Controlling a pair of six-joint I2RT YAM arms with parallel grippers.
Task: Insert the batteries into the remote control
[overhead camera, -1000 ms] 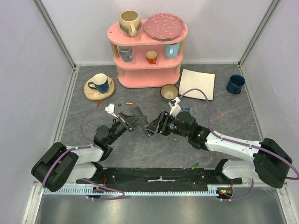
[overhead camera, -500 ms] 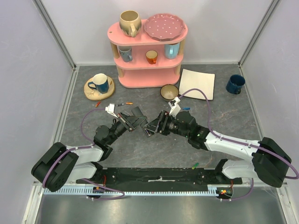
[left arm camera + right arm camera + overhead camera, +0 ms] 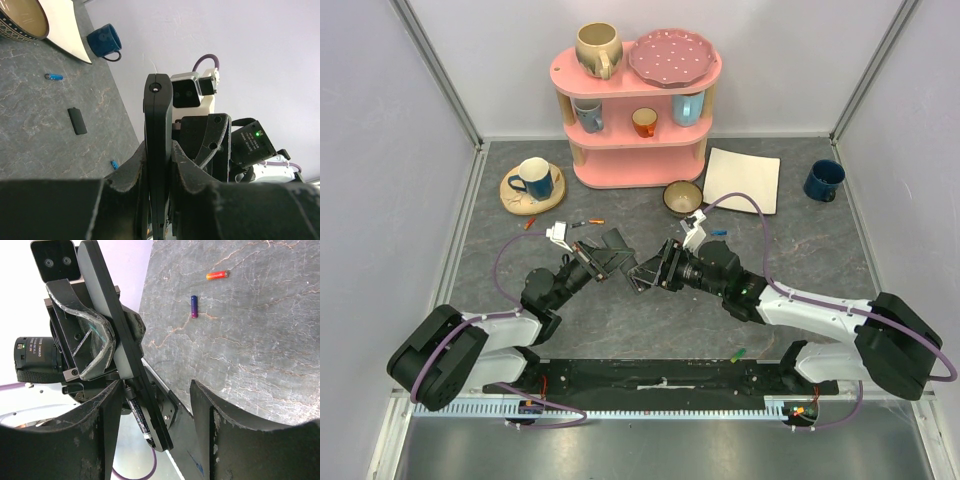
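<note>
Ok so the grey stone-look bench [image 3: 520,300] has the pink shelf [image 3: 638,110] at the back, and I'm placing everything off that.

Both arms meet out in front of the shelf, roughly in line with its middle and well clear of it. The left gripper [image 3: 158,150] has its jaws clenched on the remote control [image 3: 158,110], gripping it by the two flat faces. It's held up off the bench, out in front of the shelf. It's a plain black slab, thin and long with a rounded end, and the left wrist view sees it edge-on with a little round hole near the tip. From the right wrist it's a long dark strip tilted across the frame. There's a thin dark cylinder along its lower end, but I can't tell what that is.

The right gripper [image 3: 647,271] faces it from the other side with its jaws released, spread wide and holding nothing.

The small stuff is all lying on the bench:
- A small flat black piece [image 3: 77,121] sits a bit further from the shelf than the blue one.
- The orange battery [image 3: 595,222] is just in front of the shelf's left half.
- The blue battery [image 3: 718,233] is in front of the shelf's right end.
- The green battery [image 3: 738,353] is way off from the shelf, down by the arm bases.
</note>
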